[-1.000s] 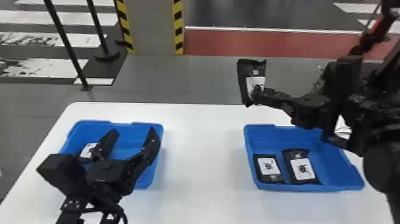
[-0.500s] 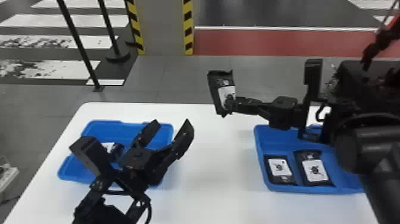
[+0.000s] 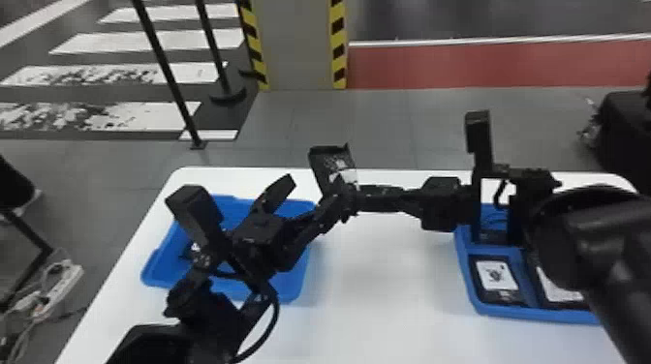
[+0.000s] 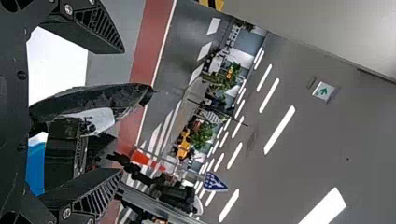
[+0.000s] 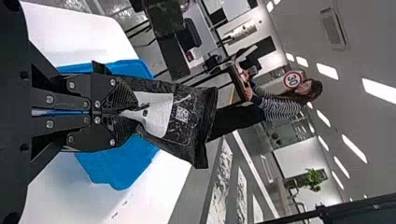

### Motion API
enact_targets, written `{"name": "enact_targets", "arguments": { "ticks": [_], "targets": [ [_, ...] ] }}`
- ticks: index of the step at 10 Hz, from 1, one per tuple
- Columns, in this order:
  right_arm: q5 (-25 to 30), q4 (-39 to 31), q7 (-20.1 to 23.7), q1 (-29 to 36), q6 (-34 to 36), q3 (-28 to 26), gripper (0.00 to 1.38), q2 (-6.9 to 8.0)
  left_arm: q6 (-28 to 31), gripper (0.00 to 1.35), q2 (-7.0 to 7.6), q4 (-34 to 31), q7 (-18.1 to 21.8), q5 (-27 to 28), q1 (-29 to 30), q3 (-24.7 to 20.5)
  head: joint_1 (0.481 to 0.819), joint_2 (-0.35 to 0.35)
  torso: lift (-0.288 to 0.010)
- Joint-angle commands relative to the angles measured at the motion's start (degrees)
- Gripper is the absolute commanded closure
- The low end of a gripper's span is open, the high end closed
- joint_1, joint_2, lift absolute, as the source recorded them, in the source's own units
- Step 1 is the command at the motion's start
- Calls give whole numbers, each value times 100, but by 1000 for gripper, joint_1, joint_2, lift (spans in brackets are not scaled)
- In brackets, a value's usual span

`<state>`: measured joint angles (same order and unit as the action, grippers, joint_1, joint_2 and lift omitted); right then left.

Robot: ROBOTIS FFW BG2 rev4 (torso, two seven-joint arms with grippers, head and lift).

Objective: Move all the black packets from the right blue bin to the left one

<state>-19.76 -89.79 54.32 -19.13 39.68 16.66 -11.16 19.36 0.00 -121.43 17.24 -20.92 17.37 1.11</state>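
The black packet you are working with is up in the air, above the counter's far side and nearer the left blue bin. Your right hand is closed on one end of it, leaving the other end free. Your left hand is open, and in its own wrist view the packet shows between its spread fingers. You can't tell whether either of those fingers is touching it.

This looks like the handover step, right hand to left. The next move would be to centre the packet between the left fingers, close them, check they have it, and only then open the right hand. Let go too soon and it could drop or twist away. After that, the left hand should lower it into the left bin.

In that bin, partly behind your left arm, lies a dark thing with a bit of white, probably a packet delivered already. Across the counter, two more packets lie side by side, labels up, in the right blue bin. Your right arm hides part of that bin, so don't take two as the full count.
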Motion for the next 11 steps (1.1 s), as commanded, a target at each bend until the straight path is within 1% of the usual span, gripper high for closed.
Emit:
{"name": "enact_targets", "arguments": {
  "ticks": [1,2,4,5,6,7,11],
  "targets": [
    [-169,99,0,-98,-3,241,1127,17,454,122,-15,0,-1,273,-162,-58,695,153,-110],
    [-204,127,0,-112,-3,320,1127,35,553,122,-15,0,-1,334,-232,-5,695,170,-110],
    [-292,155,-9,-112,-3,452,1127,52,693,134,-15,85,-19,378,-317,-32,695,181,-110],
    [-309,183,-9,-112,-3,478,1127,52,722,463,-15,99,-19,431,-345,-49,695,188,-110],
    [-327,183,-9,-112,-3,478,1127,52,623,1259,-15,99,-142,431,-317,-49,695,194,-110],
    [-353,183,-9,-126,-3,478,1127,52,904,1227,-15,99,-159,352,-317,-67,695,201,-110],
    [-353,296,-44,-225,-101,470,1127,52,553,1228,-15,99,-221,281,-246,-14,695,197,-110]
  ]
}}
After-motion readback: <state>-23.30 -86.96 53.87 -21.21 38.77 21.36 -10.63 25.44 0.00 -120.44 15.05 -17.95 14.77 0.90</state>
